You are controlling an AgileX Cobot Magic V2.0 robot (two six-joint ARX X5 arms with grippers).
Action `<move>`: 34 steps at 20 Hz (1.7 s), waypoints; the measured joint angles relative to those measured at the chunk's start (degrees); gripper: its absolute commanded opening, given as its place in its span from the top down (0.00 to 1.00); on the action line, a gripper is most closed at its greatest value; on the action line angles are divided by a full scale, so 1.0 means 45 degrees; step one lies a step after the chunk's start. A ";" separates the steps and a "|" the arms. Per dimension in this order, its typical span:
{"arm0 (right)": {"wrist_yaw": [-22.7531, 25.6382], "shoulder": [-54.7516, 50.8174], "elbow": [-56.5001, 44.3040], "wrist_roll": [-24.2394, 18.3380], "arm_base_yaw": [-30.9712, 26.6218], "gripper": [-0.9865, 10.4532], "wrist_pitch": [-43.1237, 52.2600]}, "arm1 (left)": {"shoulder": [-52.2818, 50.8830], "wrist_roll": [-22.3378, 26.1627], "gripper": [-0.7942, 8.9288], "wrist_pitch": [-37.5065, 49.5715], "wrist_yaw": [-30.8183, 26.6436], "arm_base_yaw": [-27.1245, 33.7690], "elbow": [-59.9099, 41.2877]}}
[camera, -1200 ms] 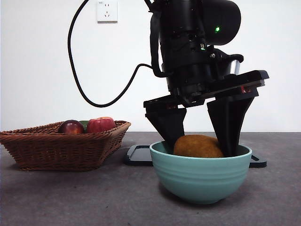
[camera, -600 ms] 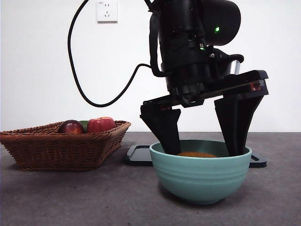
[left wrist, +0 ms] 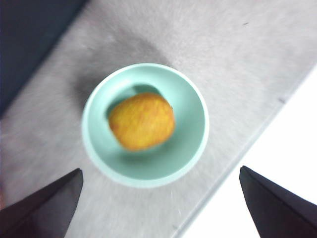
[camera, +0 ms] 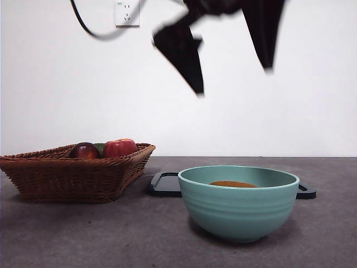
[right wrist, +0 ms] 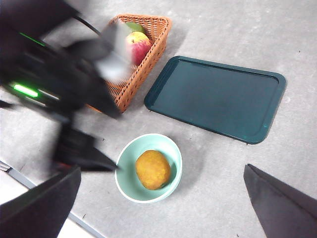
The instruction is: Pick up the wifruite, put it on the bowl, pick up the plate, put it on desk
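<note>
Left fingers (left wrist: 158, 208): spread wide apart, holding nothing; they hang high above the bowl, and in the front view they show as two dark blurred tips (camera: 231, 61) near the top edge

Right fingers (right wrist: 163, 208): also apart and empty, well above the table (this arm looks to be waiting)

Fruit (left wrist: 142, 121): lies loose in the middle of the bowl, straight below the gap between the left fingers and well apart from them; from the front only its brown top (camera: 233, 183) shows over the rim

Bowl (camera: 240, 209): upright on the table (camera: 83, 234), just in front of the plate; nothing touching it

Plate (right wrist: 216, 97): a flat dark tray with a low raised rim, bare, beside the basket (right wrist: 133, 64) and near the bowl; not yet lifted

How the plate should handle: likely stiff, light and rather smooth, so it could slip or tilt in a pinch; best taken at the rim, probably mid-way along a long edge, one finger over the lip and one under (a corner grip would likely let it swing)

Fruit step: judged done; the plate comes next
</note>
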 measured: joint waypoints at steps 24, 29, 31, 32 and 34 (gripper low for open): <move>0.0714 0.4731 0.0000 -0.0491 0.3755 0.45 0.0515 | -1.3877 -0.0894 0.40 0.3905 -0.0529 0.1617 -1.1550; 0.2433 0.5717 0.0000 -0.0272 0.4614 0.45 0.0238 | -1.4270 -0.0996 0.40 0.4012 -0.0529 0.1613 -1.1812; 0.2914 0.6271 0.0000 0.0010 0.4571 0.45 0.0029 | -1.4343 -0.0996 0.40 0.4022 -0.0529 0.1613 -1.1812; 0.2953 0.6577 0.0000 0.0063 0.4493 0.45 0.0000 | -1.4382 -0.0996 0.40 0.4027 -0.0529 0.1613 -1.1812; 0.2948 0.7354 0.0000 0.0170 0.4308 0.45 0.0112 | -1.4464 -0.1049 0.40 0.4051 -0.0529 0.1613 -1.1812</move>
